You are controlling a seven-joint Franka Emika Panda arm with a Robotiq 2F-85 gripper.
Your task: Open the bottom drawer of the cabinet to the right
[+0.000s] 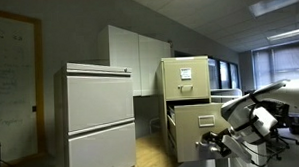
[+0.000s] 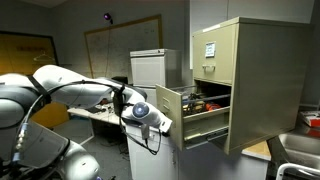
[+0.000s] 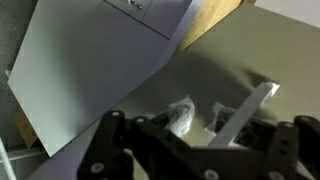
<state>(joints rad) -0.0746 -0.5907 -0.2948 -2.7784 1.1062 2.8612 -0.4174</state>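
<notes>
The beige cabinet (image 1: 184, 77) stands right of the grey cabinet (image 1: 99, 115). Its lower drawer (image 2: 200, 128) is pulled well out. The arm (image 2: 70, 90) reaches in from the left, with the jaws close to the drawer front, near what looks like its handle (image 3: 248, 108). I cannot tell whether they grip it. A pull off the slide's line could jam the drawer or slip the jaws off the handle.

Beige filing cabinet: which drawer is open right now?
The drawer directly under the top drawer: it is pulled far out in both exterior views, while the top drawer, carrying the white paper sheet, sits flush.
</notes>
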